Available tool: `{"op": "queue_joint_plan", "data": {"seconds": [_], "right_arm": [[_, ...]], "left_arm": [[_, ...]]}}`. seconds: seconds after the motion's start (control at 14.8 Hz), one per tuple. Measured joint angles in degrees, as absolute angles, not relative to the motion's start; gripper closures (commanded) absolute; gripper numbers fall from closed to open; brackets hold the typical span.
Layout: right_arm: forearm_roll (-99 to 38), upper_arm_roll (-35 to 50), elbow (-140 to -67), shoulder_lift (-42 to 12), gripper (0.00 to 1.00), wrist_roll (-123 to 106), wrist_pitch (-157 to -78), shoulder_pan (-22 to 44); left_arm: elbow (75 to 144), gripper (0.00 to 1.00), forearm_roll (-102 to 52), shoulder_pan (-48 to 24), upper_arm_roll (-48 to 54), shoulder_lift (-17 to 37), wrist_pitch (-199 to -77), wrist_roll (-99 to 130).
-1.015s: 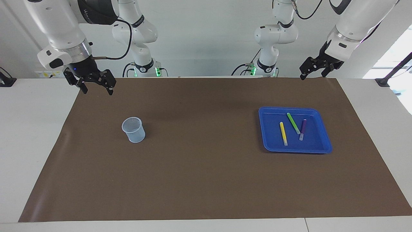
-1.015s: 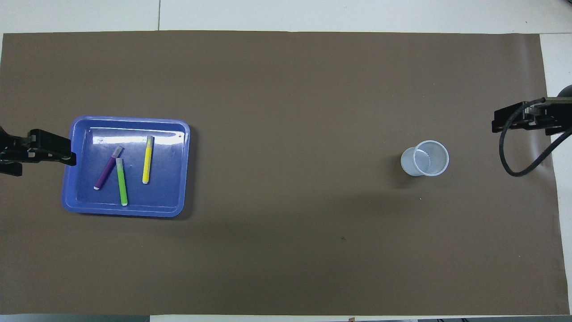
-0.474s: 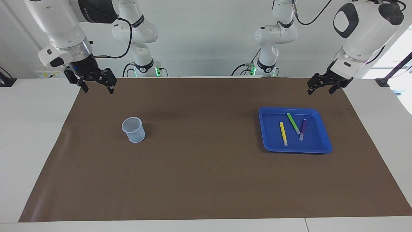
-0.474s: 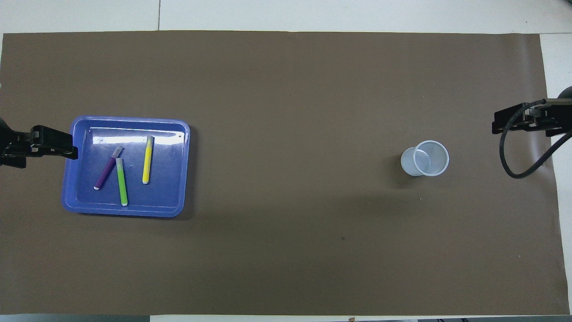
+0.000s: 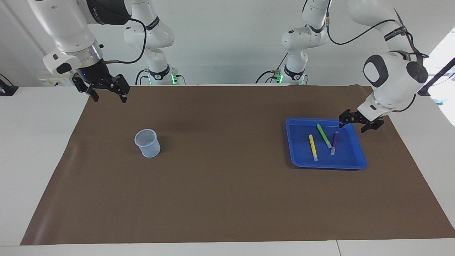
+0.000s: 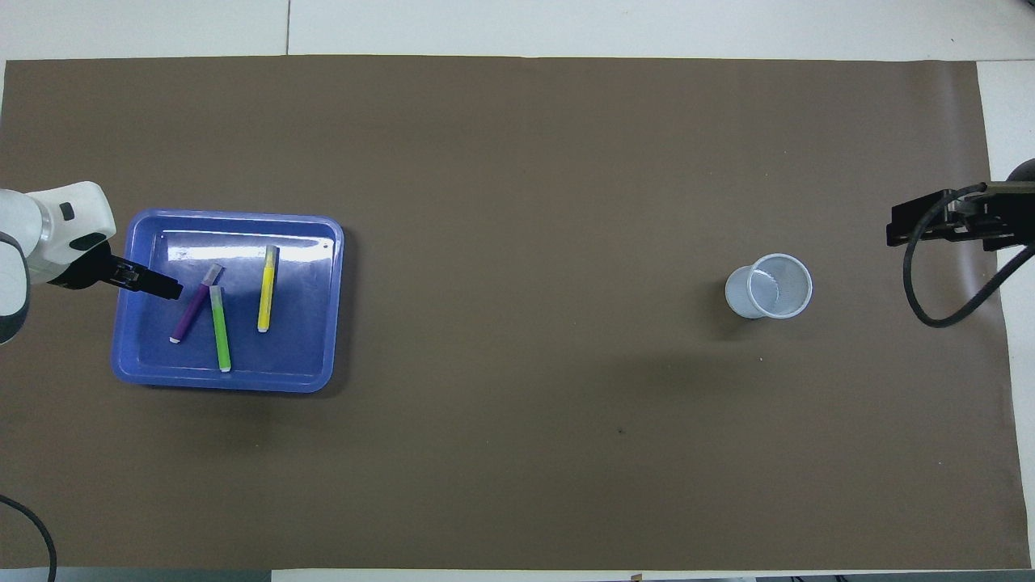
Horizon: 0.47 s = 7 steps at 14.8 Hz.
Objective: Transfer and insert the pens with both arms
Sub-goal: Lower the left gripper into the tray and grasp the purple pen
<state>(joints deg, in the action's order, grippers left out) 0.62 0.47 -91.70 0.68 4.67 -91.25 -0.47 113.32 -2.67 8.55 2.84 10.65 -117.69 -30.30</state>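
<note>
Three pens lie in a blue tray [image 5: 302,161] [image 6: 315,356] at the left arm's end of the table: a yellow pen [image 5: 312,147] [image 6: 266,288], a green pen [image 5: 324,136] [image 6: 219,327] and a purple pen [image 5: 334,143] [image 6: 194,308]. My left gripper [image 5: 352,126] [image 6: 168,289] hangs open and empty over the tray's outer rim, close to the purple pen and touching nothing. My right gripper [image 5: 108,97] [image 6: 893,230] waits open in the air over the mat's edge at the right arm's end.
A pale translucent cup [image 5: 147,143] [image 6: 770,286] stands upright on the brown mat [image 5: 227,199] toward the right arm's end. Two smaller white arm bases with green lights [image 5: 161,74] stand along the robots' edge of the table.
The left arm has swung down and farther from the robots, bringing its open gripper from the mat's edge to over the tray's rim. The right gripper has barely shifted. The pens and cup lie unmoved.
</note>
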Motion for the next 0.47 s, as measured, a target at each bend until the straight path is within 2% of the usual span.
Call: {"op": "queue_joint_plan", "data": {"seconds": [0.27,0.47], "right_arm": [[0.62,0.47,-91.72,0.68,0.00,4.67,-91.25,-0.47],[0.62,0.47,-91.73,0.69,0.00,4.67,-91.25,-0.47]], "left_arm": [[113.27,0.09,-2.65,8.37,2.89,14.38,-120.30,-35.11],[113.26,0.19,-1.68,8.34,2.89,15.08,-120.64,-36.11]]}}
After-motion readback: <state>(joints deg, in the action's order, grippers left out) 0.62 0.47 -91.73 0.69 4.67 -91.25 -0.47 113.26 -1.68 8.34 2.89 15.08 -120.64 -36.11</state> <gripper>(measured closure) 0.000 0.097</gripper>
